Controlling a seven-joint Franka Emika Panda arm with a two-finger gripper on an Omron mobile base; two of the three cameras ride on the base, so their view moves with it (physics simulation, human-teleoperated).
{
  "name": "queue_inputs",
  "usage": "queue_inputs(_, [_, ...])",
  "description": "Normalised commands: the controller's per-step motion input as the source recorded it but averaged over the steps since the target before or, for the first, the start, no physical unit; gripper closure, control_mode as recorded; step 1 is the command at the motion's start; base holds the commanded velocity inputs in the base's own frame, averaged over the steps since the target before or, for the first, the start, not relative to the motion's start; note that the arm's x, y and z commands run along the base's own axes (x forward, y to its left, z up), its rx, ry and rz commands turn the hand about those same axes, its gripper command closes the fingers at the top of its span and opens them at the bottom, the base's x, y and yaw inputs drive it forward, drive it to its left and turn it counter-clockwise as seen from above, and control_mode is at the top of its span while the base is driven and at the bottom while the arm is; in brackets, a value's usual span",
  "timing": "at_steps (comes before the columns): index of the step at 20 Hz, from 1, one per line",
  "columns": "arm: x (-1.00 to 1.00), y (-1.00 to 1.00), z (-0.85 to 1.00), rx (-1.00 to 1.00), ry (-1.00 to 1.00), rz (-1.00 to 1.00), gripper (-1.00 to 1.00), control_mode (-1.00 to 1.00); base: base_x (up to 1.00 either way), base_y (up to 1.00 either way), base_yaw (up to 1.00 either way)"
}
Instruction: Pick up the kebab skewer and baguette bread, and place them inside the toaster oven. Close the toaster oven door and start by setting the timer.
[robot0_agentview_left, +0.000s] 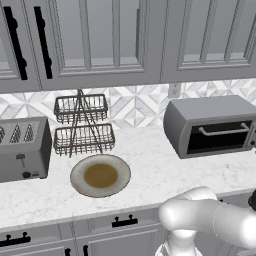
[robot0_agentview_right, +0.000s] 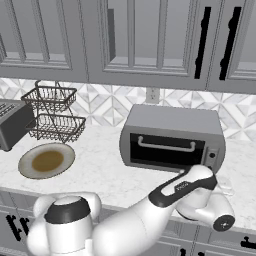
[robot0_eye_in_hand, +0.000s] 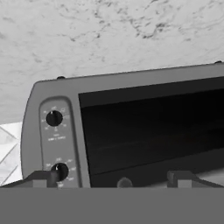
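Grey toaster oven (robot0_agentview_right: 172, 137) is sitting on the counter (robot0_agentview_right: 110, 175), door (robot0_agentview_right: 166, 150) shut; we are seeing its two knobs (robot0_eye_in_hand: 54, 118) upside down past our spread gripper (robot0_eye_in_hand: 111, 178).

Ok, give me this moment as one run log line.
toaster oven door: shut | fingers: open, holding nothing | position: facing control knobs, contact unclear

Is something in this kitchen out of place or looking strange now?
Nothing is spilled, broken or askew. The plate lies flat and bare, the toaster oven stands straight with its door shut, and the open pincer is near its knobs.
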Motion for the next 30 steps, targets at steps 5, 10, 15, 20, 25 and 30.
queue_inputs(5, [0.23,-0.04,-0.05,0.14,-0.01,-0.05,-1.00,-1.00,0.00,0.00,0.00])
queue_inputs(10, [0.04,-0.12,-0.18,0.03,-0.02,-0.01,-1.00,-1.00,0.00,0.00,0.00])
queue_inputs(15, [0.01,-0.16,-0.18,0.00,-0.04,0.00,-1.00,-1.00,0.00,0.00,0.00])
queue_inputs(20, [0.13,-0.02,-0.02,0.00,-0.05,0.00,-1.00,-1.00,0.00,0.00,0.00])
queue_inputs(25, [0.15,0.00,-0.03,-0.04,-0.01,0.00,-1.00,-1.00,0.00,0.00,0.00])
queue_inputs(30, [0.12,-0.05,-0.08,-0.07,0.00,0.00,-1.00,-1.00,0.00,0.00,0.00])
